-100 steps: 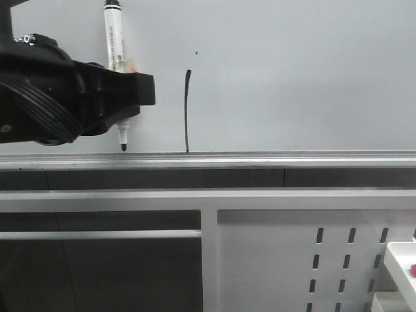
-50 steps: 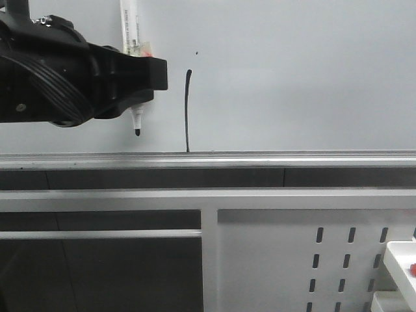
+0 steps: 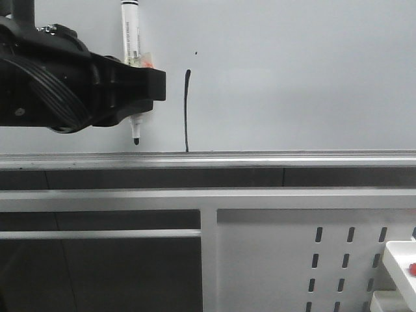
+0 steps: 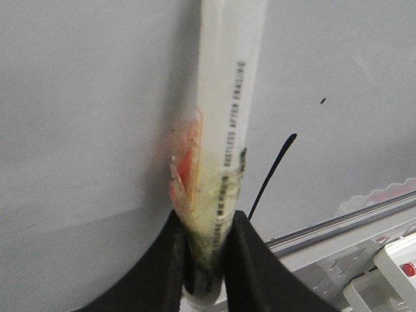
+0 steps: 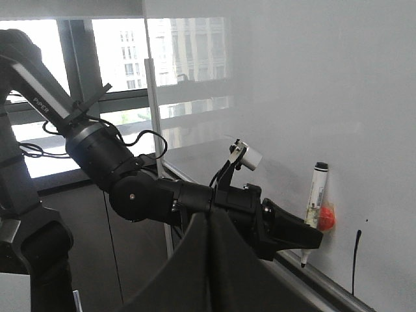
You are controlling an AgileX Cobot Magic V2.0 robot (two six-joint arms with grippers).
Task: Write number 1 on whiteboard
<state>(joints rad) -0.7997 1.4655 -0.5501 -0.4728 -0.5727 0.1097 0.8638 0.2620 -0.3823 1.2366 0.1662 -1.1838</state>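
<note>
One stroke, the number 1 (image 3: 187, 110), stands on the whiteboard (image 3: 292, 78), so my left gripper (image 3: 138, 91), clamped on the marker (image 3: 132, 39), holds its tip off the board beside it.

I see the whiteboard (image 3: 292, 84) standing upright, pale grey-white, with a silver rail (image 3: 273, 158) along its lower edge. On its surface sits the 1 (image 3: 187, 110), a thin black stroke running down to the rail, and a tiny black speck (image 3: 196, 52) just above it.
</note>
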